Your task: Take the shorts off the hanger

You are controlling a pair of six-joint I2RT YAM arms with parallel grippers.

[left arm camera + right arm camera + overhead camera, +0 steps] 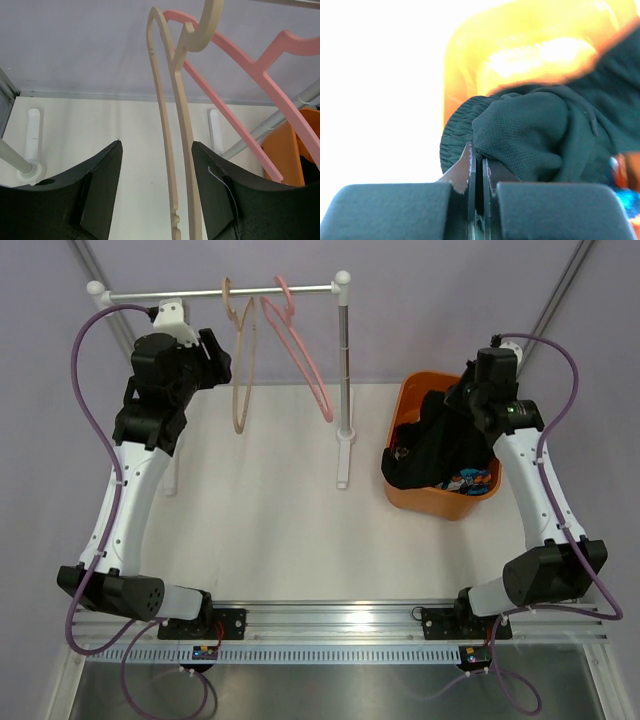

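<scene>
From my seat, the bare table (270, 530) comes first, then the orange basket (440, 504) on the right, and both shorts are in it. The patterned shorts (470, 480) are bunched in its near corner with no axis I can read. The black shorts (430, 445) lie heaped, their long axis running roughly near to far, with the near end sagging over the basket's left wall. A ribbed band, probably the waistband, faces my right gripper (478, 162).

That gripper is fully closed with its tips against the black cloth. I cannot tell whether a fold is nipped between them.

Farther back, on the rail (200, 292), the beige hanger (186, 150) and the pink hanger (230, 119) both hang bare. My left gripper (157, 150) is about half open with the beige hanger's lower arm just beyond its fingertips. It is gripping nothing.

I judge the removal done and this the drop-off. The next move calls for making sure the right gripper is free of cloth, then lifting straight up so nothing drags out of the basket. The left gripper should back away without knocking the hanger.
</scene>
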